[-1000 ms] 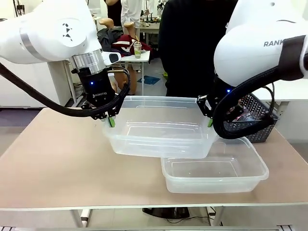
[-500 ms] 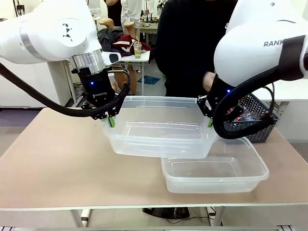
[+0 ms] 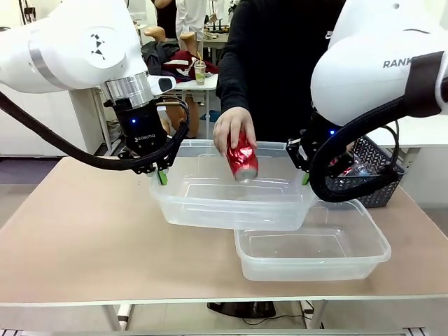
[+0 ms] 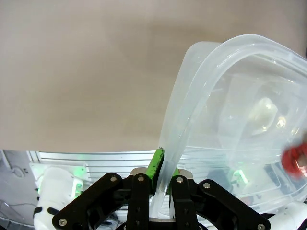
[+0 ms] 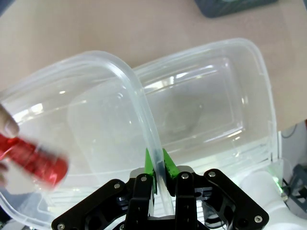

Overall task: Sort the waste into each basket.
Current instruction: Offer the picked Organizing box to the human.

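Observation:
A clear tub (image 3: 231, 199) hangs above the table, held at both ends. My left gripper (image 3: 162, 173) is shut on its left rim (image 4: 165, 163), and my right gripper (image 3: 305, 175) is shut on its right rim (image 5: 156, 163). A person's hand (image 3: 231, 126) holds a red can (image 3: 242, 157) over the raised tub; the can shows blurred in the right wrist view (image 5: 33, 160) and at the edge of the left wrist view (image 4: 296, 160). A second clear tub (image 3: 311, 245) rests on the table below and to the right, partly under the raised one (image 5: 216, 110).
A dark lattice-walled basket (image 3: 367, 171) stands at the back right of the table, behind my right arm. The person in black stands at the far edge. Bare tabletop (image 3: 84, 231) stretches to the left and front.
The person's hand has come in from the far side with a red can and now holds it over the raised tub. Both arms and the tubs have stayed put.

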Controlling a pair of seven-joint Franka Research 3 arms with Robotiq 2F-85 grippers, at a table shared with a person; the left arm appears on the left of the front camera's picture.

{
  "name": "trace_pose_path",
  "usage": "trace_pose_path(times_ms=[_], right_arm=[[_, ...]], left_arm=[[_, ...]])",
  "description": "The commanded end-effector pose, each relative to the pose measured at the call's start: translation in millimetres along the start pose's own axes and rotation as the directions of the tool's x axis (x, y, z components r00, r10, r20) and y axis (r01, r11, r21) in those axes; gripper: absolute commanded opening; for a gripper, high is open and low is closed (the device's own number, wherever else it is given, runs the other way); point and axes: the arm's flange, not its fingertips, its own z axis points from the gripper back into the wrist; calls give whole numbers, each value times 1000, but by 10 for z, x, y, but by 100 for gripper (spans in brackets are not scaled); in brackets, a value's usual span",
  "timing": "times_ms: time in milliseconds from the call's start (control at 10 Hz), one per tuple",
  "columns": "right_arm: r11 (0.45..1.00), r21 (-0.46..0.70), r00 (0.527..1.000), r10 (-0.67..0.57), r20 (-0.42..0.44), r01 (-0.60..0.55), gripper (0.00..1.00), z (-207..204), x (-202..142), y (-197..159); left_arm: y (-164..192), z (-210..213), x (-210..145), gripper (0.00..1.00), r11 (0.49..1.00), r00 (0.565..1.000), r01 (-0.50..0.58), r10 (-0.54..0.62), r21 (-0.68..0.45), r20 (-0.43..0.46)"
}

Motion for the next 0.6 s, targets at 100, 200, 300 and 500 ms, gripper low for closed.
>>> trace_pose_path(times_ms=[100, 200, 300, 500], right_arm=[[1000, 9, 1000, -14, 13, 13, 6, 31, 22, -30], [1000, 9, 1000, -14, 13, 13, 6, 31, 22, -30], [1000, 9, 1000, -14, 13, 13, 6, 31, 22, -30], [1000, 9, 1000, -14, 13, 13, 6, 31, 22, -30]], left_arm=[[-1, 18, -12, 6, 1000, 1000, -14, 14, -13, -6], [-1, 18, -12, 6, 1000, 1000, -14, 14, -13, -6], [-1, 18, -12, 6, 1000, 1000, -14, 14, -13, -6], [-1, 18, -12, 6, 1000, 1000, -14, 14, -13, -6]])
